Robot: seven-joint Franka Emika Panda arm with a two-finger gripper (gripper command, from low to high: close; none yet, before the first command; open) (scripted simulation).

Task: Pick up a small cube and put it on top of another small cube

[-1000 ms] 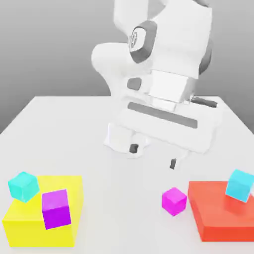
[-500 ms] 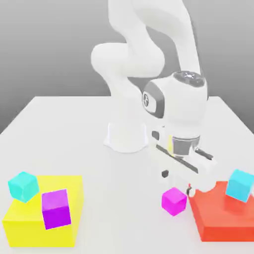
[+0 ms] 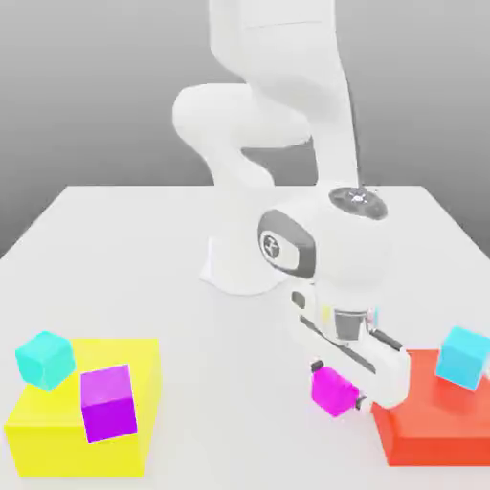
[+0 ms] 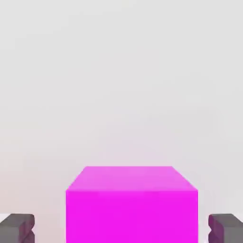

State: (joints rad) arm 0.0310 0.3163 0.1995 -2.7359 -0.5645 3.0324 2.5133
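Item, exterior view: I have the gripper (image 3: 337,385) brought down over the small cube (image 3: 331,391) — the plain magenta one sitting on the white table (image 3: 144,278), just beside the red block (image 3: 435,426) on its near-left edge. By my reading the task is in its first stage: cube straddled, not lifted, nothing stacked. A cyan cube (image 3: 463,357) rests on the red block, close to the small cube and a likely base for it; well away from the red block, toward the exterior view's left, a yellow block (image 3: 57,435) carries a second cyan cube (image 3: 45,360) and a darker purple cube (image 3: 108,402). Item, hand view: the small cube (image 4: 132,204) sits square between the two dark fingertips (image 4: 17,228) — a visible gap remains on either side, so I judge the jaws partly open around it, not touching, nothing gripped. Remaining: close, lift, carry, set down on another small cube.
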